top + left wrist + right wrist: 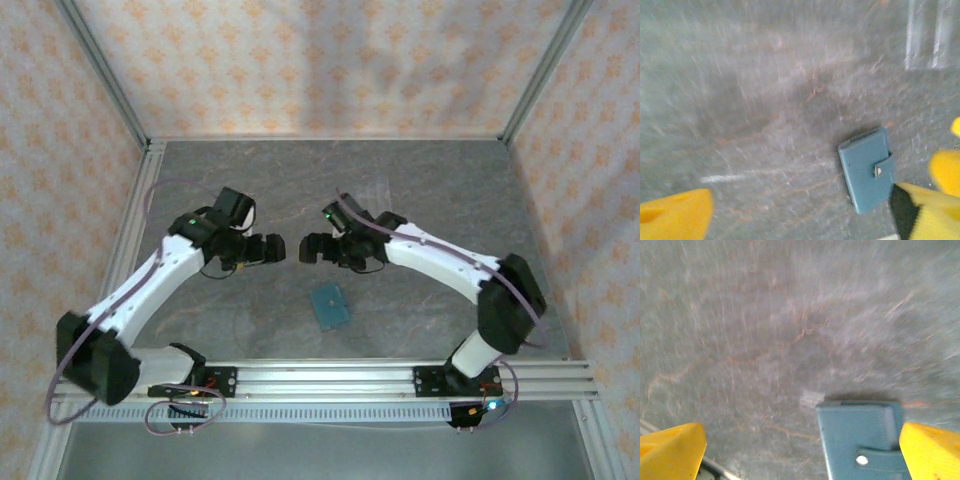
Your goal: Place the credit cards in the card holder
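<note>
The shut card holder lies flat on the table, nearer than the left pincer and right pincer, both spread wide and empty.

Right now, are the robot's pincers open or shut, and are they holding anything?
Left pincer: open, holding nothing.
Right pincer: open, holding nothing.
</note>
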You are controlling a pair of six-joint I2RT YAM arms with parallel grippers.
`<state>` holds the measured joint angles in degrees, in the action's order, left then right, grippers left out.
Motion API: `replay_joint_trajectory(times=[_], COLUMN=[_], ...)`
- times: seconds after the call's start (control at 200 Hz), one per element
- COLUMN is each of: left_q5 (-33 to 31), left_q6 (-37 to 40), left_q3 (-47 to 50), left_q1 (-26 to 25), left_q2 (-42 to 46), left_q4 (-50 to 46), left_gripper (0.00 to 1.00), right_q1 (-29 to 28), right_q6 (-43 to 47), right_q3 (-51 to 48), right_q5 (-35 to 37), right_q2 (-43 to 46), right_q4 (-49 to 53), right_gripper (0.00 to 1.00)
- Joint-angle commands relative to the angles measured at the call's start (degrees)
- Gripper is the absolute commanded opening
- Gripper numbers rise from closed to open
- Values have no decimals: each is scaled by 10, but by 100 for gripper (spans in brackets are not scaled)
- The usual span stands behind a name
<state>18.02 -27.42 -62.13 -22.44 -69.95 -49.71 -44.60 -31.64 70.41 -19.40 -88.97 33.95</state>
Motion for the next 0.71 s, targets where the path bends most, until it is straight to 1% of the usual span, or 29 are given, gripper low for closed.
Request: replay_joint_trajectory(times=[0.0, 0.025, 0.085, 0.17, 0.215, 0.255, 0.315, 0.38, 0.425, 0.48, 0.495, 0.525, 0.565, 0.641, 0.671, 0.701], left_q5=[-140, -180, -285, -392, -451, -484, -506, -516, -518, -513, -509, -516, -529, -468, -465, -466], left_q6=[57, 64, 79, 98, 99, 110, 140, 171, 198, 203, 202, 192, 170, 166, 164, 163], left_q3=[-16, -12, 15, 100, 149, 186, 228, 266, 305, 347, 358, 377, 402, 434, 438, 431], left_q1=[2, 3, 4, 4, 4, 8, 22, 45, 62, 91, 101, 116, 132, 171, 182, 193], left_q2=[72, 84, 115, 161, 177, 184, 186, 179, 171, 160, 158, 154, 155, 143, 118, 83], left_q4=[20, 25, 55, 153, 202, 240, 298, 367, 427, 493, 510, 546, 596, 695, 726, 738], left_gripper=[100, 100, 100, 100, 100, 100, 100, 100, 100, 100, 100, 100, 100, 100, 100, 100], right_q1=[37, 48, 72, 102, 114, 124, 137, 162, 174, 182, 184, 189, 205, 245, 263, 282], right_q6=[27, 32, 37, 61, 98, 155, 216, 269, 301, 333, 336, 340, 359, 369, 365, 358], right_q3=[-23, -32, -63, -118, -171, -231, -317, -409, -476, -548, -561, -568, -565, -564, -570, -576], right_q5=[152, 181, 281, 418, 476, 502, 532, 522, 509, 511, 518, 528, 517, 484, 475, 463], right_q2=[98, 117, 165, 232, 265, 293, 341, 390, 421, 442, 444, 446, 439, 413, 402, 392], right_q4=[18, 20, 23, 0, -49, -124, -232, -345, -449, -576, -595, -604, -605, -609, -621, -633], right_gripper=[99, 99, 99, 99, 100, 99, 100, 100, 99, 99, 99, 100, 100, 100, 100, 100])
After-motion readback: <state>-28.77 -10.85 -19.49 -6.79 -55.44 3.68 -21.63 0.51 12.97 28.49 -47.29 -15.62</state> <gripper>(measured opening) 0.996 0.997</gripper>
